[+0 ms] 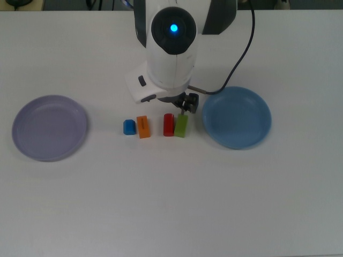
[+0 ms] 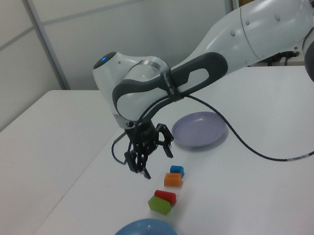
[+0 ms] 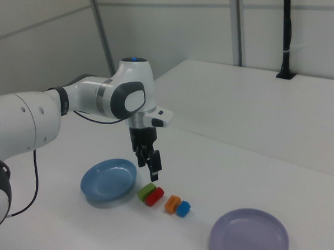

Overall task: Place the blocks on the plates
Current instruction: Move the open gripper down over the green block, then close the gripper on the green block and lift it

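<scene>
White tabletop point(image 1: 171, 203), hand point(image 2: 147, 156) spread above green block point(image 1: 181, 126): could clip touching red block point(image 1: 168, 125) when descending.

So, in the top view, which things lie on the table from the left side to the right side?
Purple plate → blue block → orange block → red block → green block → blue plate.
</scene>
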You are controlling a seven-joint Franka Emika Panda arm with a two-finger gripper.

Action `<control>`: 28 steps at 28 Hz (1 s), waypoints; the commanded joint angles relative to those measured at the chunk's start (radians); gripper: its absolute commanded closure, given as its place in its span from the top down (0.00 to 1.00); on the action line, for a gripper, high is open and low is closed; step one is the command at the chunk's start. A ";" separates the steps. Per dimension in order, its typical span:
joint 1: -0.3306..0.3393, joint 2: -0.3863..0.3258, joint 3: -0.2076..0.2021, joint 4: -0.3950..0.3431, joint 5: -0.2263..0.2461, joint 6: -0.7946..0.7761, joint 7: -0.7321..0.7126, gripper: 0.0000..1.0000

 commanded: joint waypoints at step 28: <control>0.066 0.127 0.005 -0.025 0.038 0.172 0.027 0.92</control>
